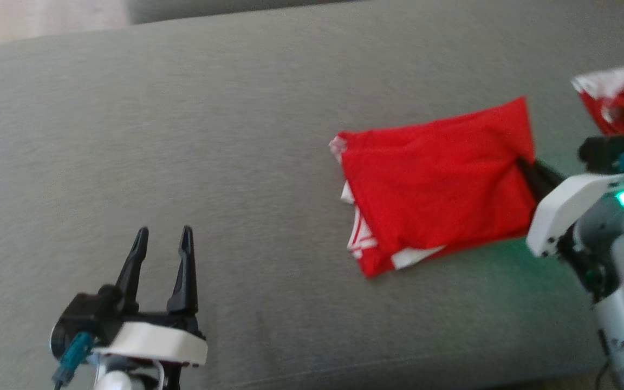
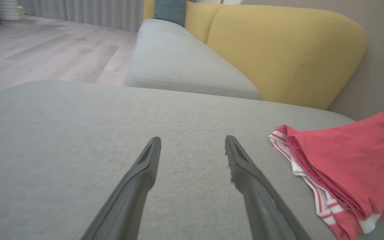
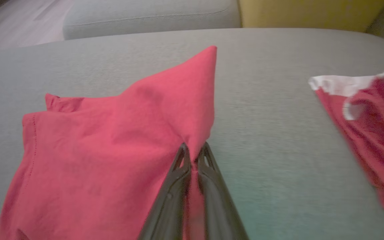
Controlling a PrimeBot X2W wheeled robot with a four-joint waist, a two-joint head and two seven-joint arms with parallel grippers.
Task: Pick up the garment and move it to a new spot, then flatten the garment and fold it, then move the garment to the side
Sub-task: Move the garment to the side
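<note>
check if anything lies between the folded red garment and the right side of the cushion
Yes: a second red and white garment lies on the cushion to the right, apart from the folded garment. The right end effector, shut on the folded garment's right edge, sits between them.

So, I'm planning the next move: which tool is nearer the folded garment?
Right. The right tool is shut on the folded garment at its right edge. The left tool is open over the cushion, well off to that garment's left and not touching it.
</note>
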